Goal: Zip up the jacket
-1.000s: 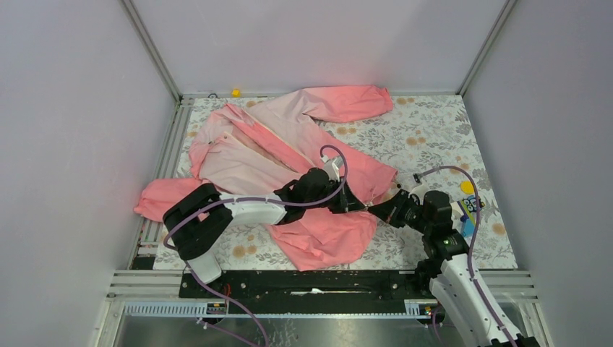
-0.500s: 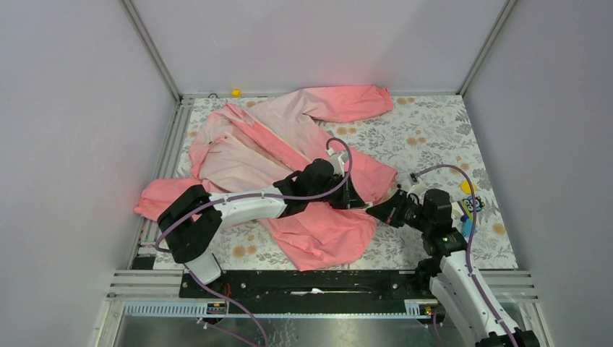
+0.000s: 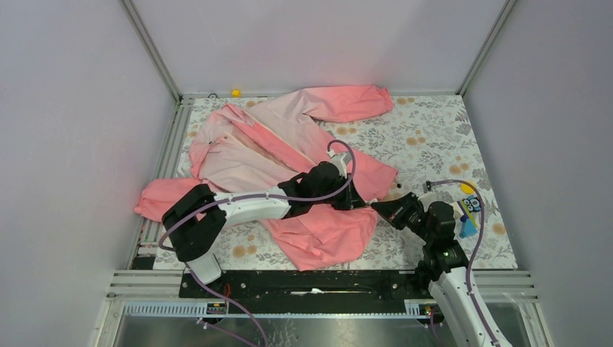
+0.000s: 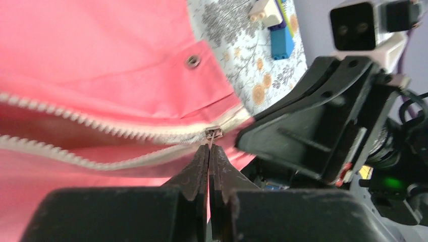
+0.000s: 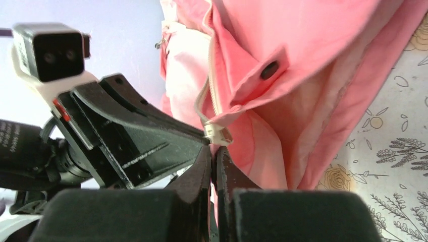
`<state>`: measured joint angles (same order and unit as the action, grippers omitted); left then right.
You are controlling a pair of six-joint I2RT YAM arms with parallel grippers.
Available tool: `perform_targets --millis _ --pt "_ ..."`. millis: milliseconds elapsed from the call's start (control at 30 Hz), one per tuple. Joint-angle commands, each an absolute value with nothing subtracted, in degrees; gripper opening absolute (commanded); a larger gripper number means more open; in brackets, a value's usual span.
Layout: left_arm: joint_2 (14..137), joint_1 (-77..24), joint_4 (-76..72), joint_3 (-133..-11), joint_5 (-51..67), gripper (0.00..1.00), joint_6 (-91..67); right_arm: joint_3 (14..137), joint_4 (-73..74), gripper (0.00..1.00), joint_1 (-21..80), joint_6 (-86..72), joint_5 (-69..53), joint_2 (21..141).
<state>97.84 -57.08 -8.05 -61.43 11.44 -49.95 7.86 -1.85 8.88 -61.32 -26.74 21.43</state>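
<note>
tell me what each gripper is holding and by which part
The left gripper pinches the zipper pull of the jacket by its tab. The right gripper pinches the jacket's bottom edge at the zipper end.

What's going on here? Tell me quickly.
Two robot arms are working on zipping a pink jacket. The left gripper is shut on the zipper pull. The right gripper pinches the jacket's bottom edge right beside it. The rows of teeth beyond the pull lie apart, so the zipper is barely closed.
</note>
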Motion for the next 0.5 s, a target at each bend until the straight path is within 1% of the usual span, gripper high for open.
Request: perform_targets --millis 0,100,267,367,467 --pt "92.0 -56.4 -8.1 -54.3 7.7 0.0 -51.8 12.2 0.4 0.0 8.5 -59.7 -19.5 19.2" --pt "88.1 -54.1 -9.2 -50.2 7.2 0.0 -51.7 13.7 7.5 0.0 8.5 -55.4 -17.1 17.4" --pt "86.7 -53.0 -10.3 -48.4 10.1 0.0 -51.6 10.0 0.8 0.0 8.5 -58.4 -21.3 15.6" --pt "86.7 -52.9 -10.9 -48.1 10.6 0.0 -51.6 11.0 4.8 0.0 8.5 -55.2 -19.6 14.3" --pt "84.9 -50.8 -7.3 -47.4 8.3 0.0 -49.3 14.1 9.8 0.0 8.5 -50.6 -17.3 13.3"
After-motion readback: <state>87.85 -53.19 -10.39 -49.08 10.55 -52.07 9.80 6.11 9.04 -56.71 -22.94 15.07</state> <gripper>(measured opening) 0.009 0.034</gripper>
